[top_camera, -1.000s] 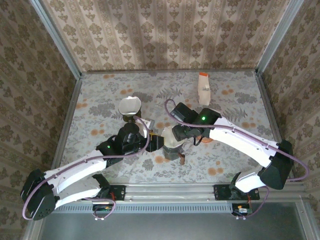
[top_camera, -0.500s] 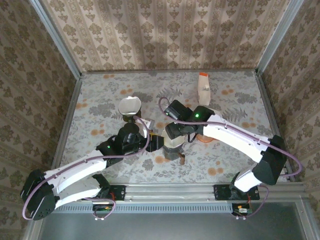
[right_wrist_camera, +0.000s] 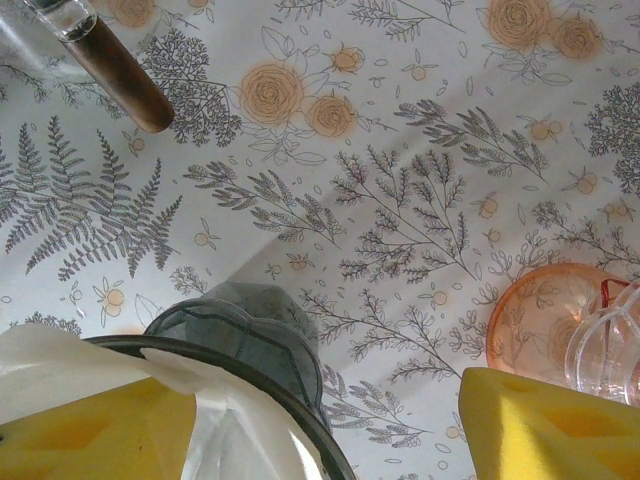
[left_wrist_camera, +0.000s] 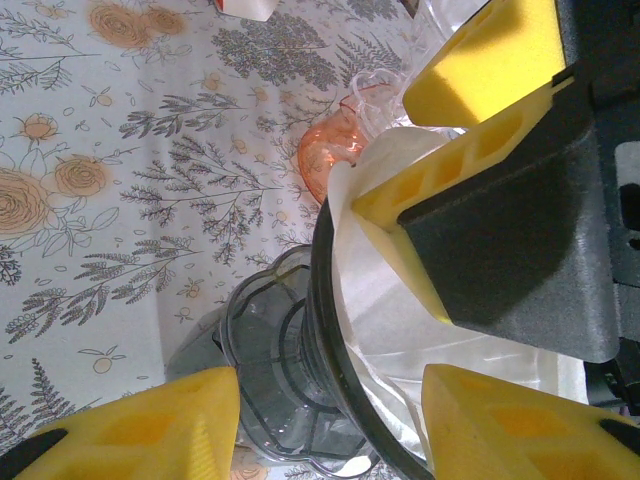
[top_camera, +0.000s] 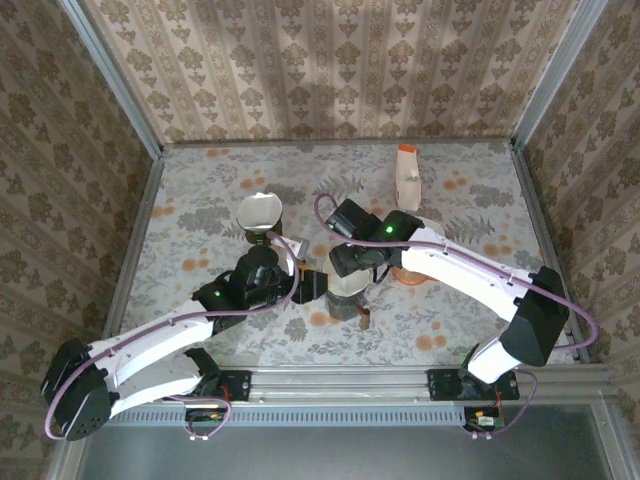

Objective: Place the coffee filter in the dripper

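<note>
Dripper (top_camera: 345, 300) stood on the flowered table (top_camera: 200, 190) near the middle, between the two grippers. The white coffee filter (left_wrist_camera: 400, 330) sat inside it, paper lining the dark rim and sticking up a bit on one side. An orange dish (right_wrist_camera: 540, 320) was just beside the dripper with a clear glass piece (right_wrist_camera: 610, 340) in it. A white carton (top_camera: 407, 178) stood well apart toward the back. A brown handle (right_wrist_camera: 120, 70) lay near the dripper on the side nearer the arm bases. Right gripper (right_wrist_camera: 320, 420) was spread wide: one yellow finger (right_wrist_camera: 90, 430) was down inside the filter with paper draped against it, the other sat outside the rim near the orange dish, so nothing was pinched. Left gripper (left_wrist_camera: 325, 400) was only partly open, its yellow fingers (left_wrist_camera: 130, 425) either side of the dripper's clear body; could not tell if they touched it. Left arm reached in low from the near left, forearm angled toward the centre. Right arm arched in from the near right, wrist over the dripper.
</note>
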